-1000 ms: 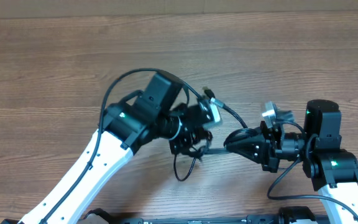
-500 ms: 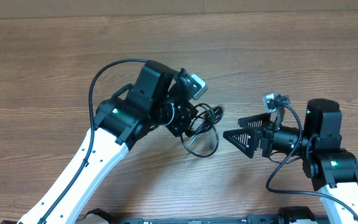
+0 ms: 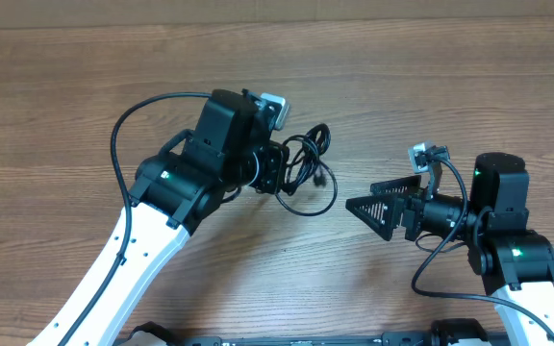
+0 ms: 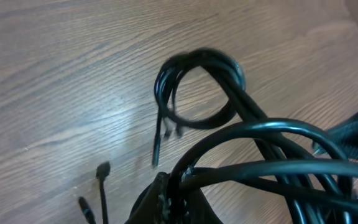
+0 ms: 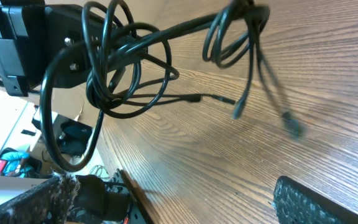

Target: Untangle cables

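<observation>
Tightening is what I am worrying about most: my left tool (image 3: 279,171) is pinching the cables (image 3: 306,173) as one bunched coil, its jaws closed down on several strands at once. If my right tool (image 3: 365,206), which is standing wide and carrying nothing, goes grabbing whichever loop is nearest and pulling away, I am judging that the knot will be cinching rather than coming apart. Wide jaws are also risking a catch on two or three strands together. Slipping is the second hazard, since thin cords in a closed pinch may be sliding out under a sideways tug, dropping the whole bundle back onto the table (image 3: 450,86). A large loop is hanging around my left tool's body in the right wrist view, so it could be snagging there as I pull. As for position, the bundle is sitting at my left tool's tip and hanging clear of the wood, with loops spilling toward the right and small plug ends (image 5: 237,112) dangling below. My right tool is pointing at that bundle from the right, level with it but well apart — nothing is touching it.
</observation>
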Controlling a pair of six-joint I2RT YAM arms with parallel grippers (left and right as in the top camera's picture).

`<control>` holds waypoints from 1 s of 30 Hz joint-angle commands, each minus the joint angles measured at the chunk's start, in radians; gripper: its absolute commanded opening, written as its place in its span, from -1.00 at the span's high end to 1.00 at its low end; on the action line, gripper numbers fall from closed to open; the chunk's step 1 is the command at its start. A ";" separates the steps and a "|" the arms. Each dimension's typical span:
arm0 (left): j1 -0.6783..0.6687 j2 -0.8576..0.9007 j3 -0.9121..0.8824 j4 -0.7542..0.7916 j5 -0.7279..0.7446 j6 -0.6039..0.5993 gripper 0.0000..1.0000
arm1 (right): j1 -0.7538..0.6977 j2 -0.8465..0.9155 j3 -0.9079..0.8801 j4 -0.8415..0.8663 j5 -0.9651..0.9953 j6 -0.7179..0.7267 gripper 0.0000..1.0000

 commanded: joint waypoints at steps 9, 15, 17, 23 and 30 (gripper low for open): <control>0.059 -0.025 0.017 0.154 0.441 -0.136 0.92 | -0.001 -0.003 0.017 0.065 0.004 0.201 -1.00; 0.133 -0.025 0.017 0.177 0.689 -0.031 0.91 | -0.001 -0.003 0.017 0.171 -0.229 0.200 -1.00; 0.147 -0.025 0.017 0.188 0.771 0.009 0.91 | -0.001 -0.003 0.017 0.199 -0.299 0.199 -1.00; 0.147 -0.025 0.017 0.201 0.788 0.004 0.92 | -0.001 -0.003 0.017 0.257 -0.433 0.185 -1.00; 0.147 -0.025 0.017 0.204 0.829 0.004 0.91 | 0.000 -0.003 0.017 0.278 -0.480 0.185 -1.00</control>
